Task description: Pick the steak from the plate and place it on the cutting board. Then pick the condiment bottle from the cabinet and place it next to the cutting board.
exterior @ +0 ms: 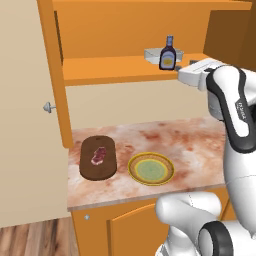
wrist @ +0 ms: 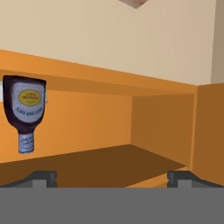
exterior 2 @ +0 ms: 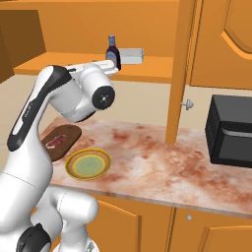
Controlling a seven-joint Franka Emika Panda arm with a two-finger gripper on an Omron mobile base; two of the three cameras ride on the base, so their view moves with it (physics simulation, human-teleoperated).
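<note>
You are looking at a kitchen counter [exterior: 195,145] of mottled reddish stone, where the steak [exterior: 99,155], a small pink slab streaked with white, lies on the dark brown cutting board [exterior: 97,170], near its middle. Just beside the board sits the plate [exterior: 151,169], its yellow-brown patterned rim ringing a bare pale green centre. Above, in the open orange cabinet [exterior: 125,30], the condiment bottle [exterior: 167,53] stands upright on the shelf: a dark navy body, a narrow grey-blue neck and cap, and a pale label with a yellow oval. A clear rectangular tray [exterior 2: 131,55] rests on the shelf right behind it. The gripper [wrist: 112,177] is raised to shelf height near the bottle, its jaws spread wide with nothing between them; in the hand view the bottle appears upside down at the left, off to one side of the two dark fingertips [wrist: 43,177]. The cabinet's orange door [exterior: 25,110] stands open at the left, its round metal knob [exterior: 48,107] pointing out to the left. A black microwave [exterior 2: 230,130] sits on the counter at the far right.
</note>
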